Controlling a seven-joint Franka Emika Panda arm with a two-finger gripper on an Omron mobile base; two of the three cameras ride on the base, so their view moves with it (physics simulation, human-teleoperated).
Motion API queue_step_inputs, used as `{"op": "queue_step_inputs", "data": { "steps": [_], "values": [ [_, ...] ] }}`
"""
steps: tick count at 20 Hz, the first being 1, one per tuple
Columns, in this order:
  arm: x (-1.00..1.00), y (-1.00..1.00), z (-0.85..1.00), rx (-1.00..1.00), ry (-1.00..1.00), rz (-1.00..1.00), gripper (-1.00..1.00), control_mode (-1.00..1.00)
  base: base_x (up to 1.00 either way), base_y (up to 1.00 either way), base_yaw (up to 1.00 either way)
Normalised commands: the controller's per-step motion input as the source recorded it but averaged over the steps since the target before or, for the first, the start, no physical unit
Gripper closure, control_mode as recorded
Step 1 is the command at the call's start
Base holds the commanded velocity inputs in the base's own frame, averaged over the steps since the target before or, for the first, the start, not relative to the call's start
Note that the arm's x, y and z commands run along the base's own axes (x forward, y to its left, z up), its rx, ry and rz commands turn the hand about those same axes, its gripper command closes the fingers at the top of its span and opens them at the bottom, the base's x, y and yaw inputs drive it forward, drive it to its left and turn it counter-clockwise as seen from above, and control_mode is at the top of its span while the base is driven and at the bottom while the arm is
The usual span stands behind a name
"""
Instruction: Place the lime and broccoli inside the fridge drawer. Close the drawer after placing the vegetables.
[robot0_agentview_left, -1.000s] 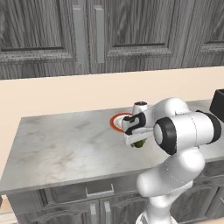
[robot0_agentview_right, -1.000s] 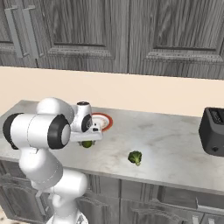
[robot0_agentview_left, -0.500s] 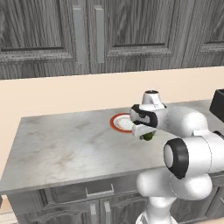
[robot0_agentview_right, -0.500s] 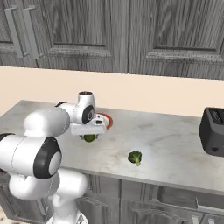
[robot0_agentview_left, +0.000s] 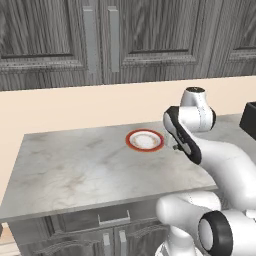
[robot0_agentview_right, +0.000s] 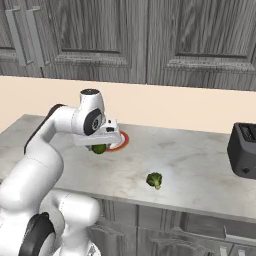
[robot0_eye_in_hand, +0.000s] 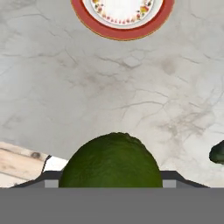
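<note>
The lime, a smooth dark green ball, hangs well above the marble counter, and my gripper is shut on it. In the hand view the lime bulges large at the bottom between the fingers. The broccoli, a lumpy green floret, lies on the counter to the right of the hand and nearer the front edge; its dark edge, the broccoli, peeks in at the right of the hand view. The fridge drawer is out of view.
A red-rimmed plate sits on the counter right behind the hand, also seen as the plate. A dark toaster stands at the far right. Grey cabinet doors line the wall behind.
The arm's elbow has swung round and its links now stretch out differently. The hand has risen clearly and drawn back toward the arm's base with the lime in it. The broccoli has not moved.
</note>
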Motion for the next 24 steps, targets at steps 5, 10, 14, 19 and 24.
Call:
{"op": "queue_step_inputs", "data": {
  "steps": [5,10,14,19,24],
  "values": [
    [-0.52,-0.01,0.34,0.00,-0.12,0.00,1.00,-1.00,0.00,0.00,0.00],
    [-0.04,0.15,-0.05,-0.01,0.03,0.01,1.00,-1.00,0.00,0.00,0.00],
    [-0.16,0.04,-0.06,0.00,-0.11,0.00,1.00,-1.00,0.00,0.00,0.00],
    [-0.28,0.03,0.05,0.00,-0.24,0.01,1.00,-1.00,0.00,0.00,0.00],
    [-0.09,0.02,0.07,0.00,-0.05,0.00,1.00,1.00,-0.60,0.04,0.00]
  ]
}}
